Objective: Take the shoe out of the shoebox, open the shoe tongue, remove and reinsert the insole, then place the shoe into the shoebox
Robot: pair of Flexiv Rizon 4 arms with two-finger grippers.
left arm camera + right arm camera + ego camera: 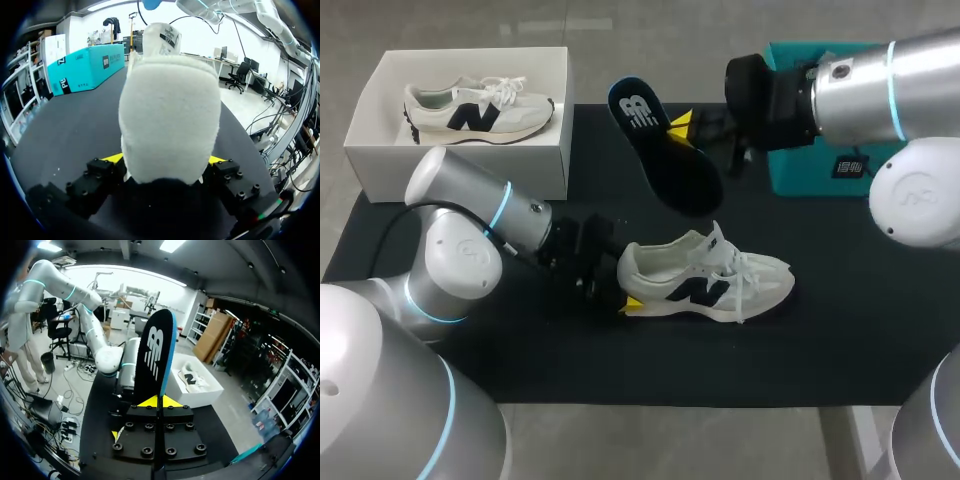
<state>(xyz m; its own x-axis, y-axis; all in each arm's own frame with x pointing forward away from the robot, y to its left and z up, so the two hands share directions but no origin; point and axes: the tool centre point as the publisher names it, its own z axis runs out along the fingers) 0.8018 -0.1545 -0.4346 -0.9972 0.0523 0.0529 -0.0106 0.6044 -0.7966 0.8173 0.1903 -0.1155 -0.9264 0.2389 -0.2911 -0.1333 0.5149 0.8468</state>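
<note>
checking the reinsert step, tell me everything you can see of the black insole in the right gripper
The black insole is a thin, flat, foot-shaped pad that looks like foam, with a blue rim and a white logo near one end. It is held in the air over the black mat, tilted, one edge pinched between the yellow tips of the right gripper. Nothing else touches it.

Left wrist view: the shoe [170, 115] heel conceals its toe. Right wrist view: part of the insole's side edge is hidden inside the right gripper [160, 401]. Head view: the right arm [880, 90] overlaps the teal box [795, 172].
</note>
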